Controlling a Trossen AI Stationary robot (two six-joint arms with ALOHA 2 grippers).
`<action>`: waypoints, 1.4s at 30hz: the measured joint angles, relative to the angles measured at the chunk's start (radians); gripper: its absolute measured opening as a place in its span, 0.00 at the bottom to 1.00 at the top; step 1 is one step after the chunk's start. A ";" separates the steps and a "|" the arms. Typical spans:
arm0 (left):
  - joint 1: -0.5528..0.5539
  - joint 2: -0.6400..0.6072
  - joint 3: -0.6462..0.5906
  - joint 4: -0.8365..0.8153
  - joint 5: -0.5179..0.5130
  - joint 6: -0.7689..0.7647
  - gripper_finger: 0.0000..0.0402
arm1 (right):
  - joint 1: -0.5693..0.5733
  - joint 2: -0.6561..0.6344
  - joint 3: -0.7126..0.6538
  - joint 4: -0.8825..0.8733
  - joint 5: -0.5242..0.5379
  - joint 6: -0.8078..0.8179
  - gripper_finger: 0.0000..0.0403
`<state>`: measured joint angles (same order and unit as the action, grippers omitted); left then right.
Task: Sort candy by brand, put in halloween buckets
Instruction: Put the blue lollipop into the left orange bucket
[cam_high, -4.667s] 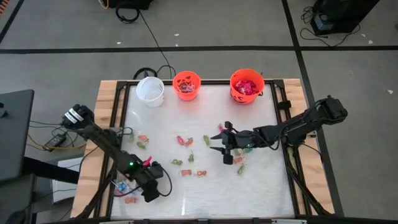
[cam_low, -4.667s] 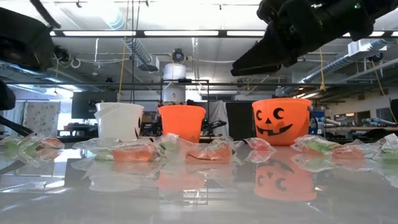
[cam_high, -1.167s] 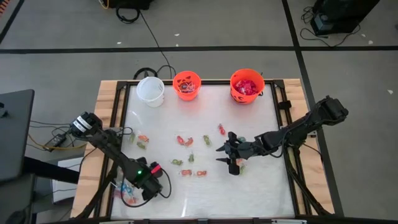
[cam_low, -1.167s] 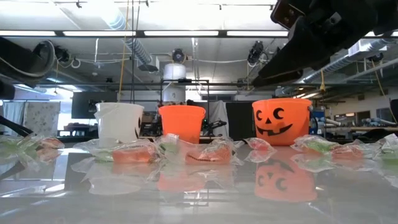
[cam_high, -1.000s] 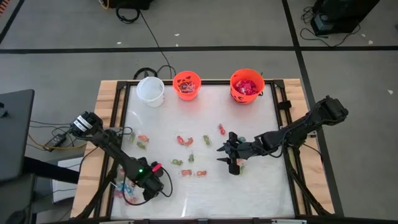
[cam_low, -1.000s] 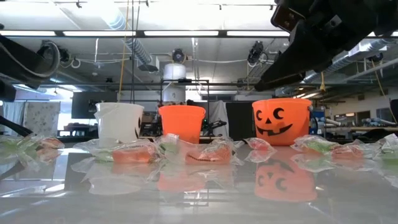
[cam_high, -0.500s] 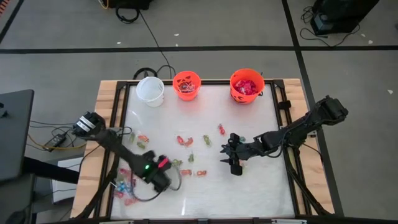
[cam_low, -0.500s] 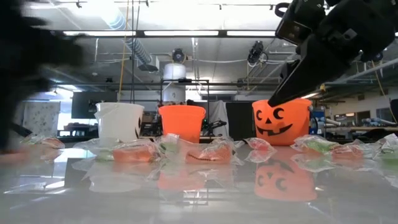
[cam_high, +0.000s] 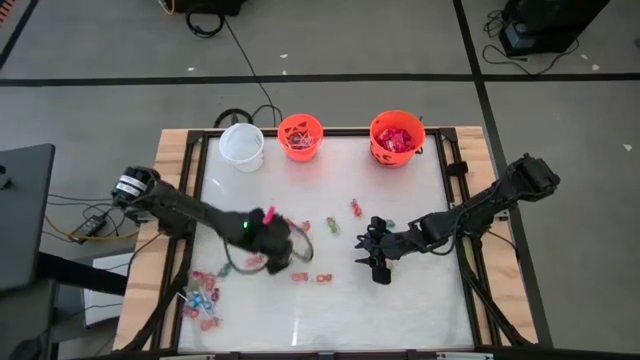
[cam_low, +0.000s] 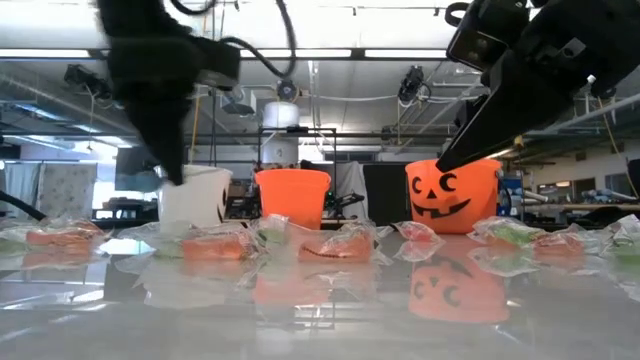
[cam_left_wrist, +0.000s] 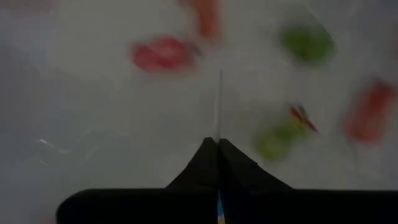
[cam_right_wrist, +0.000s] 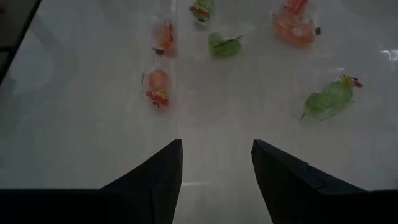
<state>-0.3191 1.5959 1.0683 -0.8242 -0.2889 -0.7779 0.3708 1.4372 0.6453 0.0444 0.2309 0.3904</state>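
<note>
High view shows the candy (cam_high: 310, 277) scattered over the middle of the table (cam_high: 400, 310), with a second little pile near the front left corner (cam_high: 200, 300). Mostly small orange, green and pink wrapped bits, lying flat and well apart from each other

Left gripper (cam_high: 285, 248) is out over the middle patch with its fingers pinched tight together. In its wrist view there might be a thin sliver of something right at the closed tips, but it's too blurry to call, so I can't say it's carrying a sweet. Right gripper (cam_high: 376, 262) hovers just right of that same patch, jaws spread wide and empty, and its wrist view has the orange and green pieces lying straight ahead of the open fingers (cam_right_wrist: 155, 180). So for the loose pieces in the centre, the right arm looks lined up and ready, I'd guess

Buckets sit in a row along the far edge: white bucket (cam_high: 241, 146) looks empty from above, small orange bucket (cam_high: 300, 137) has a few wrapped pieces in it, larger orange bucket (cam_high: 397, 138) is loaded with red packets
</note>
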 joint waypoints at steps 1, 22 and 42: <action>0.026 -0.009 0.000 0.004 -0.010 0.018 0.00 | 0.001 0.000 0.000 0.000 0.000 0.000 0.51; 0.698 -0.328 0.000 0.029 -0.050 0.549 0.01 | 0.067 0.000 0.000 0.006 0.270 -0.033 0.51; 1.017 -0.142 -0.012 0.781 0.281 0.608 0.01 | -0.047 0.000 0.000 0.006 0.293 -0.147 0.51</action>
<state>0.6982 1.4540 1.0561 -0.0434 -0.0082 -0.1696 0.3241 1.4376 0.6453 0.0507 0.5242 0.2436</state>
